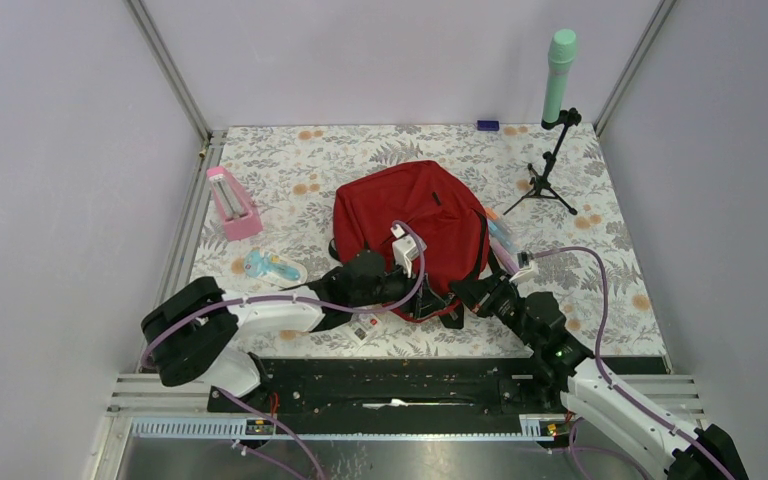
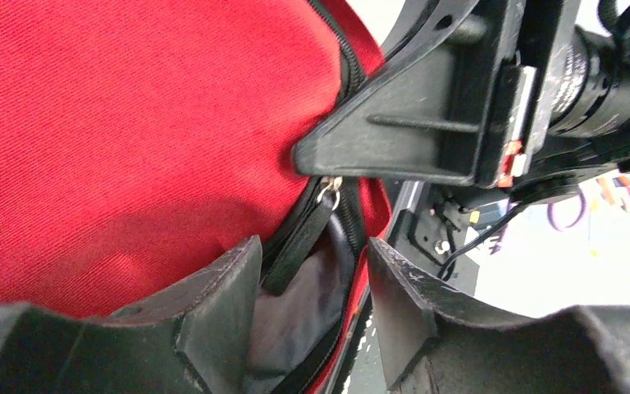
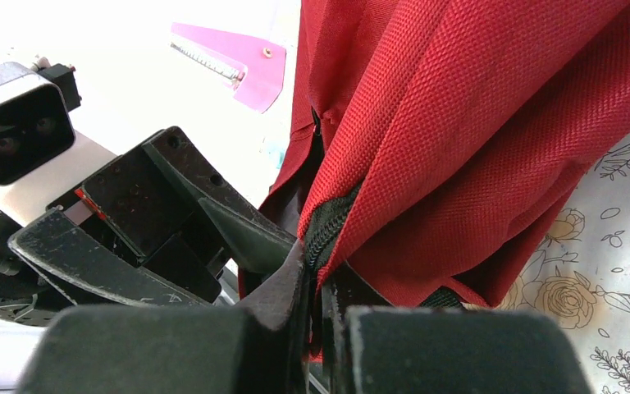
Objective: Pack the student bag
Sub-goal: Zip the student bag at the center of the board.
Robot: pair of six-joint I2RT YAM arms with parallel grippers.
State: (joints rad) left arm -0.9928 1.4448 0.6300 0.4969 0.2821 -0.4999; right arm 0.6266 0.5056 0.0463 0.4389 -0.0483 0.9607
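Student bag (image 3: 476,123) pinched (right wrist).

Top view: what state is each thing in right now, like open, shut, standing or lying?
Bag: lying down, zipper partly open, grey lining showing.
Left end effector: open, straddling the zipper pull.
Right end effector: shut on the bag's zipper edge.
Pink case: appears open.
Tripod: upright, holding a green stick.
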